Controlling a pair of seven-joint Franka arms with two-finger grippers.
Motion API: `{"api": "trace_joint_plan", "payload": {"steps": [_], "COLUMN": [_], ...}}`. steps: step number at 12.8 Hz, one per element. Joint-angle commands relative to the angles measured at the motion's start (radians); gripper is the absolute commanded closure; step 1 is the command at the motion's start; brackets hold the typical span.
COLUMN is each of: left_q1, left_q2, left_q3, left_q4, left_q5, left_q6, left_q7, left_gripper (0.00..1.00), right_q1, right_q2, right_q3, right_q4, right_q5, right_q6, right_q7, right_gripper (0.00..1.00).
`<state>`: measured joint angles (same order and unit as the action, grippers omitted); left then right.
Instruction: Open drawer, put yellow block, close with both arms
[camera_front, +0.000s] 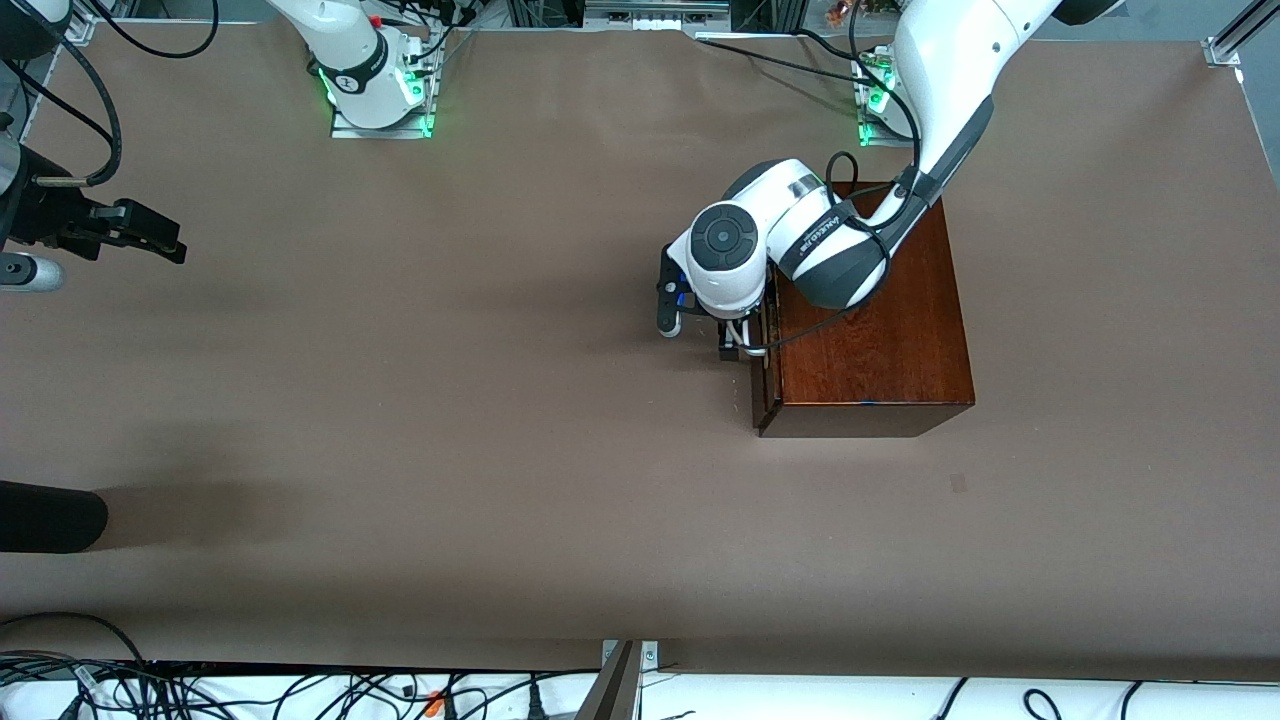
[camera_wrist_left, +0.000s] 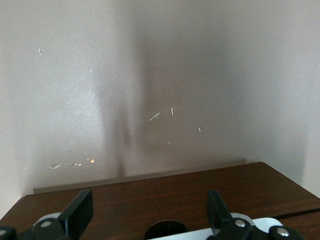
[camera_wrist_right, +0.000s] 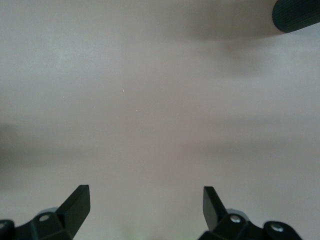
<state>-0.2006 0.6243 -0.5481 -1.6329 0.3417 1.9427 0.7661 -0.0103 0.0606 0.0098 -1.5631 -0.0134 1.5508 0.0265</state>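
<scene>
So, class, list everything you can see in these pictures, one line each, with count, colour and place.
table: one, brown, under everything.
wooden box: one, dark reddish-brown, toward the left arm's end.
drawer: one, dark front, on the box's side facing the right arm's end.
handle: one, white, on the drawer front.
dark rounded object: one, black, at the right arm's end, near the front camera.
yellow block: none in view.
left hand: one, black, open, at the handle.
right hand: one, black, open, waiting over the right arm's end.
</scene>
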Motion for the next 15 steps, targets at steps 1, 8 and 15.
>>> {"api": "trace_joint_plan", "payload": {"steps": [1,8,15], "left_q1": [0.013,0.020,0.111], "left_q2": [-0.032,-0.147,-0.352], "left_q3": [0.000,-0.021,-0.007], "left_q4": [-0.010,0.008,0.123], "left_q5": [0.045,-0.166,-0.225], "left_q6": [-0.025,-0.034,-0.496], "left_q7": [0.015,-0.123,-0.577], "left_gripper": [0.00,0.00,0.00], "right_q1": [-0.013,-0.011,-0.013], "right_q2": [-0.013,-0.012,-0.012], "right_q3": [0.012,0.012,0.012], "right_q4": [-0.014,-0.014,-0.014], "right_q5": [0.006,0.004,0.004], "right_q6": [0.009,0.011,0.012], "right_q7": [-0.008,-0.008,-0.008], "right_gripper": [0.00,0.00,0.00]}}
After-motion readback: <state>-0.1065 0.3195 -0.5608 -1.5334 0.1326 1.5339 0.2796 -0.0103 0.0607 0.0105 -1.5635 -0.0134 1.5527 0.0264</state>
